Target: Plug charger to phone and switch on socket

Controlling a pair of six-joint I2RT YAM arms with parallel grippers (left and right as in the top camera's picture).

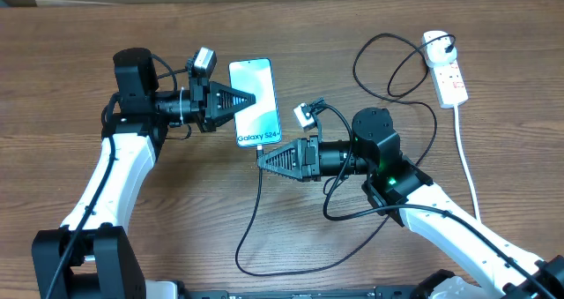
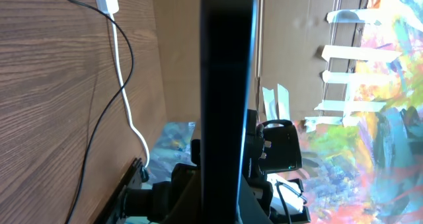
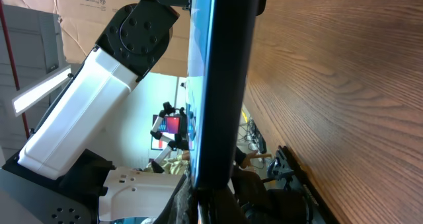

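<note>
The phone (image 1: pixel 260 77) shows its light-blue screen and is held lifted flat over the table's middle. My left gripper (image 1: pixel 253 100) is shut on it from the left. In the left wrist view the phone is a dark upright bar (image 2: pixel 228 85) between the fingers. My right gripper (image 1: pixel 263 156) is at the phone's lower end, shut on the charger's connector tip, which is pressed to the phone's edge (image 3: pixel 223 85). The black charger cable (image 1: pixel 250 224) loops across the table to its plug in the socket (image 1: pixel 451 80), a white power strip at the far right.
The strip's thick white cord (image 1: pixel 468 162) runs down the right side toward the front edge; it also shows in the left wrist view (image 2: pixel 121 75). The black cable makes loops near the strip (image 1: pixel 388 68) and under my right arm (image 1: pixel 352 213). My left arm's white link (image 3: pixel 86 112) fills the right wrist view's left.
</note>
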